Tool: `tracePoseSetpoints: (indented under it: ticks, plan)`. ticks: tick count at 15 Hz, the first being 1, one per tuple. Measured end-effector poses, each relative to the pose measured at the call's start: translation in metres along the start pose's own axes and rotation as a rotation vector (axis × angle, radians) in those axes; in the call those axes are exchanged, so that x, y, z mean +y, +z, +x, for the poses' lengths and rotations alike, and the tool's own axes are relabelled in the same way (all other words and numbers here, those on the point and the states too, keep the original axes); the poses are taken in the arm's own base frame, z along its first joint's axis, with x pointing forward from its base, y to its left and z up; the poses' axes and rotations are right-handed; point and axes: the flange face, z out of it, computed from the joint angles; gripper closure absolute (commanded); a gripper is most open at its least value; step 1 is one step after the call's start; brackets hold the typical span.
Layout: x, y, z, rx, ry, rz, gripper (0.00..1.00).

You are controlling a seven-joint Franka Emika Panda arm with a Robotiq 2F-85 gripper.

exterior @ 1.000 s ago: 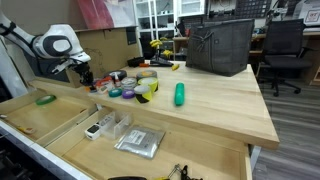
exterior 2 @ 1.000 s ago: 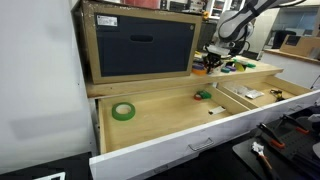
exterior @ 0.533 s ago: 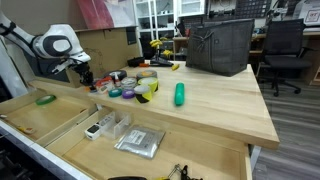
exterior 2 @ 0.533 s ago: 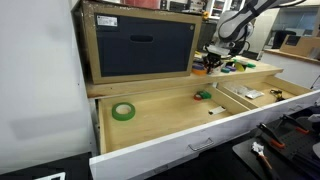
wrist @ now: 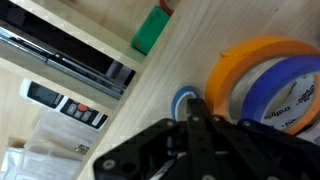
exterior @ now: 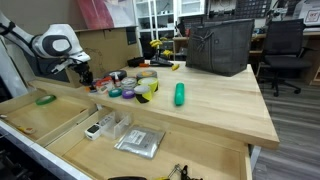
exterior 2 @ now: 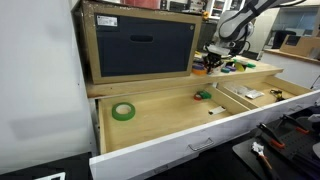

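Observation:
My gripper [wrist: 195,108] is shut, its two black fingers pressed together with nothing visible between them. The tips hang just over a small blue tape roll [wrist: 181,99] on the wooden desktop. Right beside it lie an orange tape roll [wrist: 248,58] and a blue-and-white tape roll [wrist: 292,92]. In both exterior views the gripper [exterior: 85,77] [exterior 2: 210,63] sits low at the desk's end, next to the cluster of tape rolls [exterior: 133,86].
A green cylinder [exterior: 180,94] and a black basket [exterior: 220,45] stand on the desktop. Open drawers below hold a green tape roll [exterior 2: 123,111], a small green piece [exterior 2: 203,96], a clear organiser tray [exterior: 108,125] and a plastic bag [exterior: 138,142]. A dark framed box [exterior 2: 140,45] stands on the desk.

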Motion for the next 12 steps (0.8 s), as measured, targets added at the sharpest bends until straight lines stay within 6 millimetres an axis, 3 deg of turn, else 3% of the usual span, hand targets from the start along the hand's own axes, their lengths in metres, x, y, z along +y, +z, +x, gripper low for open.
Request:
tracePoseSetpoints:
  ticks: [6, 12]
  plan:
    - [0.0005, -0.0089, 0.0008, 0.003, 0.003, 0.011, 1.0]
    - [0.0089, -0.0051, 0.0029, -0.02, 0.038, -0.001, 1.0]
